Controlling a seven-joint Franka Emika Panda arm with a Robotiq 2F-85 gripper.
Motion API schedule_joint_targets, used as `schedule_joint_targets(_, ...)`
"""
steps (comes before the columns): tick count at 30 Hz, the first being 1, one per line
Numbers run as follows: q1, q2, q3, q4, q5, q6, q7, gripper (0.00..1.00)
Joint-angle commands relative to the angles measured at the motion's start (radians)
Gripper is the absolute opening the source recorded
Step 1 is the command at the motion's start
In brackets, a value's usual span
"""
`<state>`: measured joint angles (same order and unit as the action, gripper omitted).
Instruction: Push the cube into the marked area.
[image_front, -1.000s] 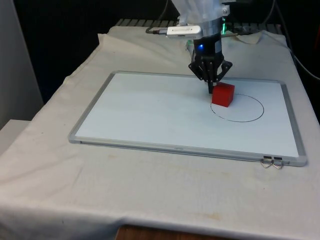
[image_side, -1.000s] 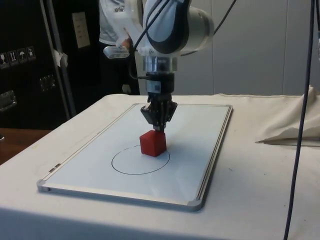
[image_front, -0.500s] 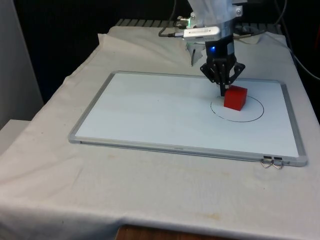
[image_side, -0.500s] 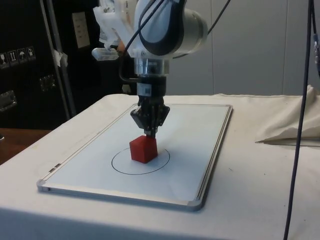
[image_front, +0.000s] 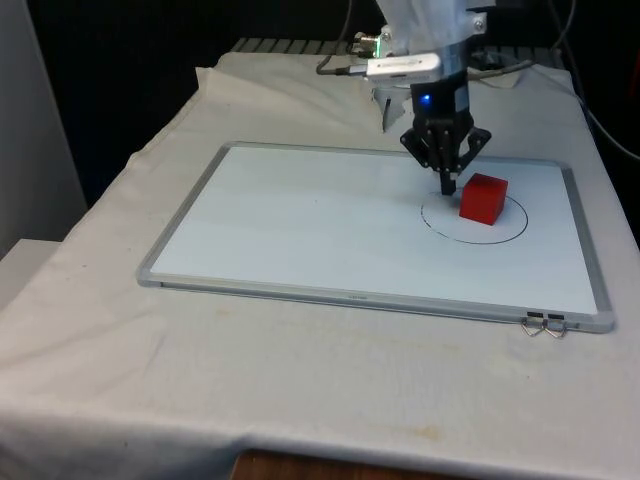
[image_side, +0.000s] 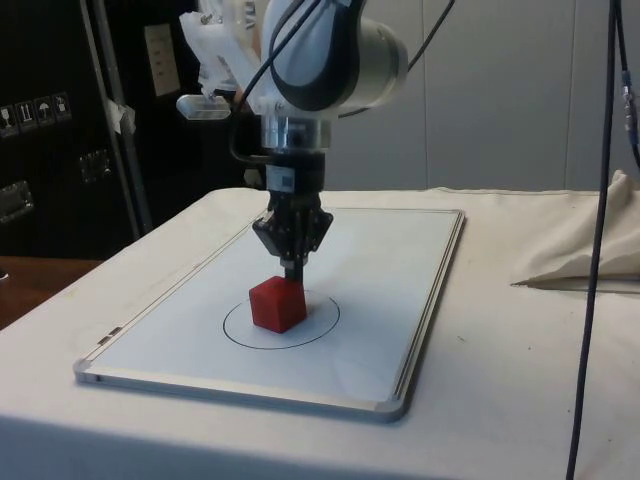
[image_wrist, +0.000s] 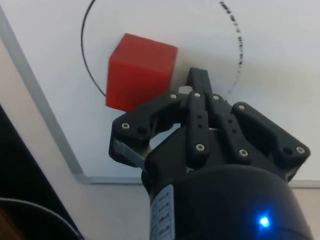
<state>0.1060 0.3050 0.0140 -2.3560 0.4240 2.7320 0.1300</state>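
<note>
Red cube (image_front: 483, 197) now farther inside drawn circle (image_front: 513, 228)

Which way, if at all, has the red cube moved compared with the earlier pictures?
Yes. The cube has slid towards the front view's right, from the edge of the drawn circle to inside it, pushed by the gripper.

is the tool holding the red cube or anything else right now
Nothing is held. The tool is shut with its tip beside the red cube, which sits on the whiteboard.
</note>
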Motion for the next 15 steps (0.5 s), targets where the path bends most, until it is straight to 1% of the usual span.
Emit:
schedule_joint_targets(1, 0.003, -0.007, -0.019, -0.005, -0.024, -0.008, 0.006, 0.00)
schedule_joint_targets(3, 0.005, -0.009, -0.031, -0.007, -0.037, -0.008, 0.004, 0.00)
schedule_joint_targets(4, 0.007, -0.010, -0.040, -0.008, -0.054, -0.008, 0.007, 0.00)
schedule_joint_targets(6, 0.008, -0.010, -0.046, -0.008, -0.069, -0.008, 0.009, 0.00)
schedule_joint_targets(7, -0.001, -0.008, -0.031, -0.003, -0.045, -0.006, -0.007, 0.00)
schedule_joint_targets(8, 0.009, -0.010, -0.048, -0.008, -0.078, -0.007, 0.009, 0.00)
schedule_joint_targets(13, 0.009, -0.011, -0.055, -0.008, -0.131, -0.007, 0.011, 0.00)
schedule_joint_targets(14, 0.008, -0.011, -0.056, -0.007, -0.139, -0.007, 0.011, 0.00)
schedule_joint_targets(15, -0.001, -0.008, -0.041, -0.002, -0.116, -0.006, -0.003, 0.00)
